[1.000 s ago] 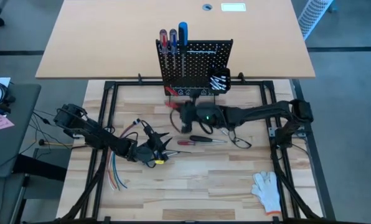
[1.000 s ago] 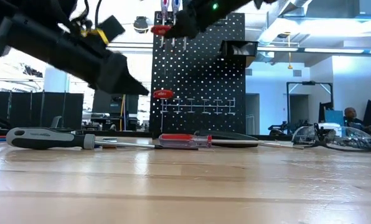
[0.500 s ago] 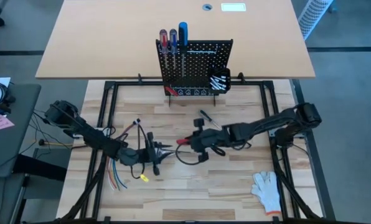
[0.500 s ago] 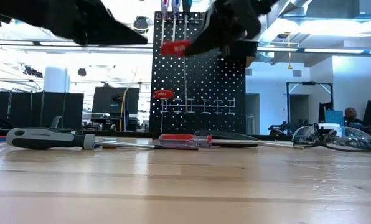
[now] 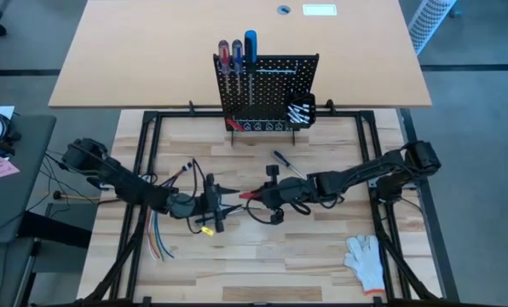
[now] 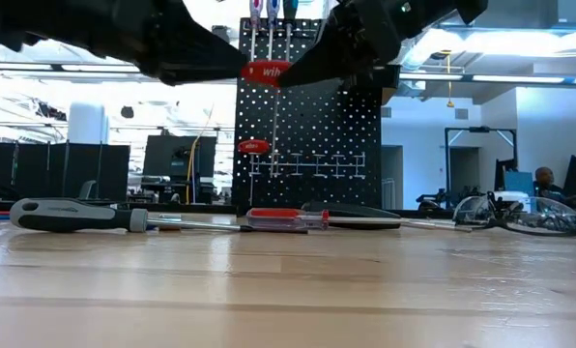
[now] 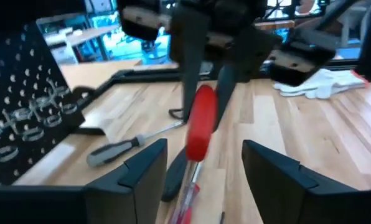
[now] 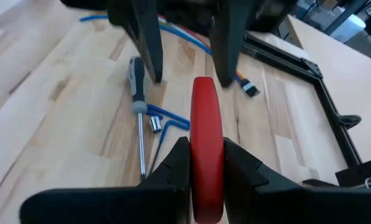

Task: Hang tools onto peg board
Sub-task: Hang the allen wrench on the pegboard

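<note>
Spread wider now, left hand (image 5: 226, 199) faces the red screwdriver (image 8: 206, 146) clamped in right hand (image 5: 256, 195).

A white glove (image 5: 366, 260) lies at the lower right of the high view on the wooden tabletop (image 5: 271, 256). A bundle of coloured wires (image 5: 158, 243) trails at the lower left. Safety glasses (image 6: 520, 215) rest at the right edge of the low view, with a person (image 6: 547, 180) seated far behind.
</note>
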Robot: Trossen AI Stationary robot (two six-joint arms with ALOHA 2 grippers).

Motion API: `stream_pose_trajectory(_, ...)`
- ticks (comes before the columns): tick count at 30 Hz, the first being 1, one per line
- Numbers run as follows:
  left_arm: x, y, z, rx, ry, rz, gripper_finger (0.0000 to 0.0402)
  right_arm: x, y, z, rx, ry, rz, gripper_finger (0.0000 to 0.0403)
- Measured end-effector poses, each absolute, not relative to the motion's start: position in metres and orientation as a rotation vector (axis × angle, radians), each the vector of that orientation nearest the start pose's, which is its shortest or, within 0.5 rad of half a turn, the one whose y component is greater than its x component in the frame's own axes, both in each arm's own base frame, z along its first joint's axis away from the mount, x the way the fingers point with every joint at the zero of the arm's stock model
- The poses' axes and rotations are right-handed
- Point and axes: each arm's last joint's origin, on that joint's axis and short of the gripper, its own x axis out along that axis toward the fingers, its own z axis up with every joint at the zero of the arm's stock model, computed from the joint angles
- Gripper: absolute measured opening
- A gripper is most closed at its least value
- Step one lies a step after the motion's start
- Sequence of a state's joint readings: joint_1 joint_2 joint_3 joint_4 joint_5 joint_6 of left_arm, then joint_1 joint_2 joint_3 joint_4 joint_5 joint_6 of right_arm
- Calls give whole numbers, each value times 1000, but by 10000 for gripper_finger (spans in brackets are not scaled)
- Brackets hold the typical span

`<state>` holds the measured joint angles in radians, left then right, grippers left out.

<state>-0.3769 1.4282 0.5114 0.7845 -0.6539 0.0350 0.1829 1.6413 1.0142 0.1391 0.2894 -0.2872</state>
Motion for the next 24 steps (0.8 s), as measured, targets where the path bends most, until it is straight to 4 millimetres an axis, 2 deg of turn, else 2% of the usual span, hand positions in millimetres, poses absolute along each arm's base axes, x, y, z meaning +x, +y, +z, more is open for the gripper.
stream_pose_trajectory(4, 261, -74, 192, 68, 129, 308, 207, 352, 57, 227, -394, 480, -31, 55)
stream_pose_trajectory(8, 263, -73, 193, 60, 118, 246, 203, 352, 57, 227, -394, 480, -31, 55)
stream_pose_trajectory(18, 268, -70, 201, 58, 72, 201, 144, 353, 58, 229, -384, 462, -9, 55)
stream_pose_trajectory(24, 268, -68, 200, 49, 85, 196, 126, 354, 59, 229, -379, 451, 9, 55)
